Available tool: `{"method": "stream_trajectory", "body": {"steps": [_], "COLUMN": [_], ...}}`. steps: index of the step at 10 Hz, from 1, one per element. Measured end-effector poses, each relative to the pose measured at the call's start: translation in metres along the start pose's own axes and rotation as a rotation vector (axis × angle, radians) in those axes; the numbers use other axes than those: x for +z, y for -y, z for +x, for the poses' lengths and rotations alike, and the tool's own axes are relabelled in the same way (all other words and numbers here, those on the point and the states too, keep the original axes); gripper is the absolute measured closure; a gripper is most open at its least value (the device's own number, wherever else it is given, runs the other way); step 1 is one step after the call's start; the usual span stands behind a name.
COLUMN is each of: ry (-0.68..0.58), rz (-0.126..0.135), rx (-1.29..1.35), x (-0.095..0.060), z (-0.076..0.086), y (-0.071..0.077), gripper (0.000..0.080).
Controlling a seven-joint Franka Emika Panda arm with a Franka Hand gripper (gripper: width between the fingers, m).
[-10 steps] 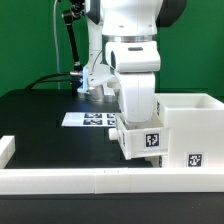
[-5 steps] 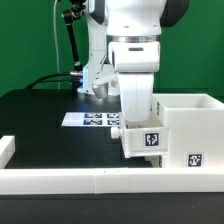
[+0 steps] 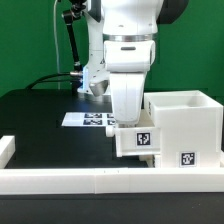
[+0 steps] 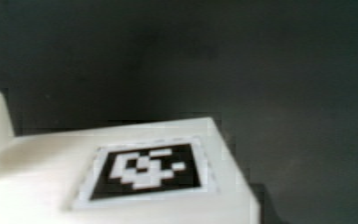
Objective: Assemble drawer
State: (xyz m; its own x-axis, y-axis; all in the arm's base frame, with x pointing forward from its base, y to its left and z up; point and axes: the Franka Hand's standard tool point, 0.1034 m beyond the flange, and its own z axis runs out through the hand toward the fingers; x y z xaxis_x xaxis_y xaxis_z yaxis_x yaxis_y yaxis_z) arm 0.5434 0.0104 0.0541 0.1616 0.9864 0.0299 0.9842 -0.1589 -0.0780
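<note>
A small white drawer part [image 3: 141, 141] with a black marker tag on its front sits against the left side of the large white open drawer box [image 3: 190, 118], at the exterior view's right. My gripper [image 3: 134, 124] reaches down into the small part from above and is shut on its wall; the fingertips are hidden behind it. The wrist view shows the part's tagged white face [image 4: 149, 170] close up over the dark table, with no fingers in sight.
The marker board [image 3: 88, 119] lies on the black table behind the arm. A long white ledge [image 3: 60, 180] runs along the front edge, with a raised white end [image 3: 6, 148] at the exterior view's left. Cables hang behind the arm.
My gripper has turned a little with the small part. The large drawer box has shifted toward the exterior view's left with it.
</note>
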Motion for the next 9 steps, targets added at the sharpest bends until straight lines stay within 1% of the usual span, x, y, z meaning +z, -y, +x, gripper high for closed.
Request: {"method": "stream_trajectory", "body": {"steps": [4, 5, 6, 7, 8, 9], "ry": [0.000, -0.001, -0.001, 0.000, 0.003, 0.010], "rz": [-0.001, -0.005, -0.013, -0.021, -0.026, -0.024], "rx": [-0.001, -0.006, -0.024, -0.050, -0.052, -0.053], "x": [0.000, -0.001, -0.003, -0.008, -0.013, -0.020], "z": [0.001, 0.003, 0.006, 0.007, 0.007, 0.007], "y": [0.000, -0.001, -0.001, -0.003, -0.004, -0.005], "gripper": [0.0747, 0.0633, 0.0498, 0.0310, 0.0310, 0.0203]}}
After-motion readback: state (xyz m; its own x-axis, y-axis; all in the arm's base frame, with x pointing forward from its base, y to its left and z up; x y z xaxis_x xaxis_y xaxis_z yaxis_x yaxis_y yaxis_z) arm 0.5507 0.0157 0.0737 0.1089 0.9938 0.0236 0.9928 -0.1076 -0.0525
